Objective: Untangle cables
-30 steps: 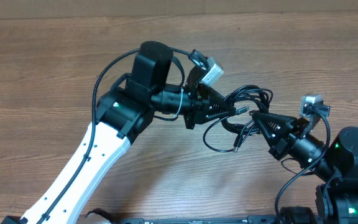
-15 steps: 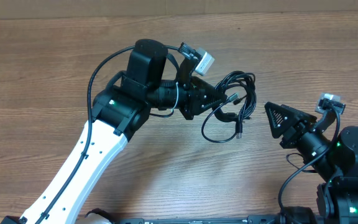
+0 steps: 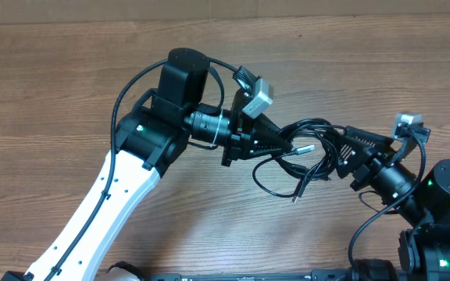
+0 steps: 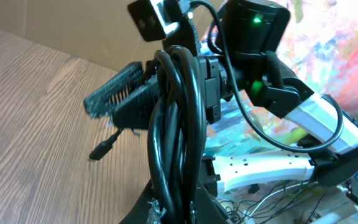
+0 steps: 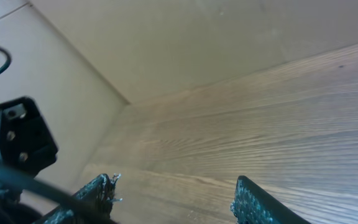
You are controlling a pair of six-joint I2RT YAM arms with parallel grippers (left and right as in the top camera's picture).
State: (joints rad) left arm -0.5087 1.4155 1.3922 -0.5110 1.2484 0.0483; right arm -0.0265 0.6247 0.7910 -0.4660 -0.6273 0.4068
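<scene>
The left gripper (image 3: 284, 145) is pressed together on the cables (image 3: 309, 148). Its wrist view shows several black strands (image 4: 173, 112) rising as one thick bunch straight out from between its fingers. Beyond its fingertips the bundle fans into loose loops that hang above the wooden table (image 3: 69, 94), with one small plug end (image 3: 296, 197) dangling below and slightly ahead of the tips. The right gripper (image 3: 342, 156) faces it from the far side of the bundle with its jaws spread. In its own camera the gap between the two fingers (image 5: 176, 186) shows only table, and a blurred dark strand crosses just outside its left finger (image 5: 98, 196), so nothing is pinched there yet. The main risk is that the right gripper closes on several strands at once, or on a loop belonging to the same cable the left one grips. Pulling apart would then tighten the knot rather than open it. Closing slightly off line could also miss the thin wire altogether, because the strands lie beside its fingers and not clearly between them. A hard pull against the left gripper's tight hold could strain the wire or drag the whole bunch free. The grippers stand close together, so a further approach could knock finger against finger.
</scene>
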